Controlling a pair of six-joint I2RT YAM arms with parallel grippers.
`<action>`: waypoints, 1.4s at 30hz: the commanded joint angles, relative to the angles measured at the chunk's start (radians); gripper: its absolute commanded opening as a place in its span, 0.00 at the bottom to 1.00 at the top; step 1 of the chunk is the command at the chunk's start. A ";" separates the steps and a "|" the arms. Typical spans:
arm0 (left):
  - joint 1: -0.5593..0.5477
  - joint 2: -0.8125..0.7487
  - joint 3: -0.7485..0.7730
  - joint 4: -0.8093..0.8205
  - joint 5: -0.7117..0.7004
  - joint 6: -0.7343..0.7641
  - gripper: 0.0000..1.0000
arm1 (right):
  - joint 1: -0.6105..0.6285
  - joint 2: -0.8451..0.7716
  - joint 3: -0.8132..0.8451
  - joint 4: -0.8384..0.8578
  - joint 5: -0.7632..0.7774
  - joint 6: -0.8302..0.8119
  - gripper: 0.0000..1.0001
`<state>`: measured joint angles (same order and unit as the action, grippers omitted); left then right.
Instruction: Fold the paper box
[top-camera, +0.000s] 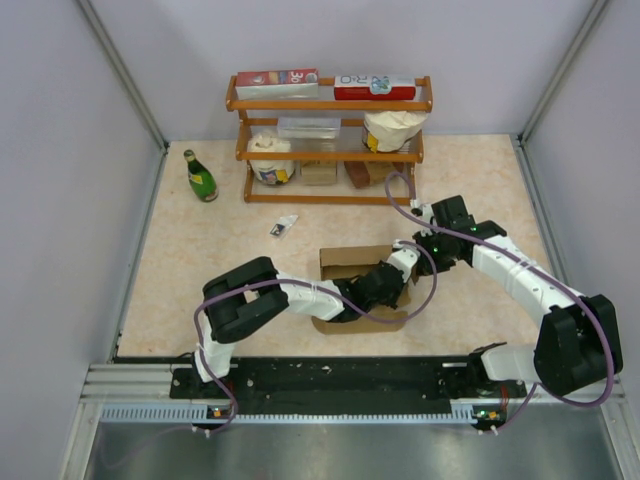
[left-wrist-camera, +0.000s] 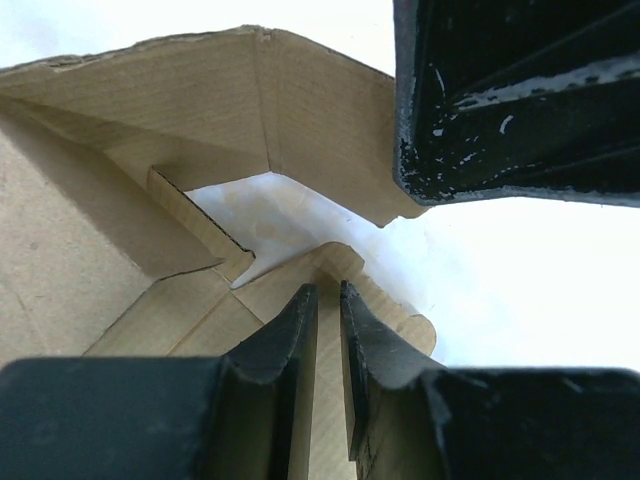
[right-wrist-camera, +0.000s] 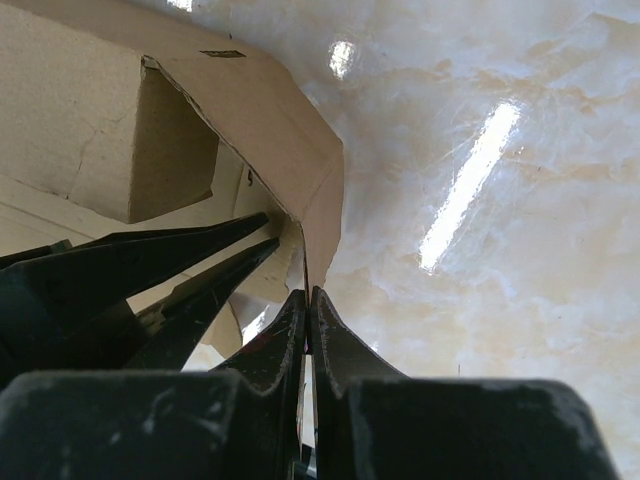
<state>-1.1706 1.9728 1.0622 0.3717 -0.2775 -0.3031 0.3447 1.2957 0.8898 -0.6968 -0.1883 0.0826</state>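
**A:** Where is the paper box?

**B:** On the marbled table, in the middle, in front of the wooden rack and well to the right of the green bottle. It is half formed: the far wall stands up, and a flat flap lies on the table on the near side.

**A:** And the left gripper?

**B:** It reaches into the box from the near side. Its fingers are drawn close together, with only a narrow gap between them. A strip of cardboard shows behind that gap, but it is not pinching the rounded flap of the box.

**A:** The right gripper?

**B:** It is fully closed at the box's right end, with the upper edge of the upright end wall nipped between its fingertips. In its wrist view, the left arm's pointed fingers sit just beside it, inside the box.
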 joint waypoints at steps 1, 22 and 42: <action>-0.012 0.018 0.001 -0.002 0.014 -0.016 0.20 | 0.011 -0.030 0.006 0.026 -0.037 0.017 0.00; -0.017 0.044 -0.025 -0.037 0.008 -0.040 0.18 | 0.013 -0.085 0.012 0.008 -0.080 0.042 0.00; -0.049 -0.057 -0.079 -0.056 -0.014 -0.024 0.19 | 0.014 -0.076 0.001 0.008 -0.054 0.037 0.00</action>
<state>-1.1995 1.9583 1.0115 0.3668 -0.2825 -0.3378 0.3496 1.2438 0.8772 -0.7132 -0.2321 0.1093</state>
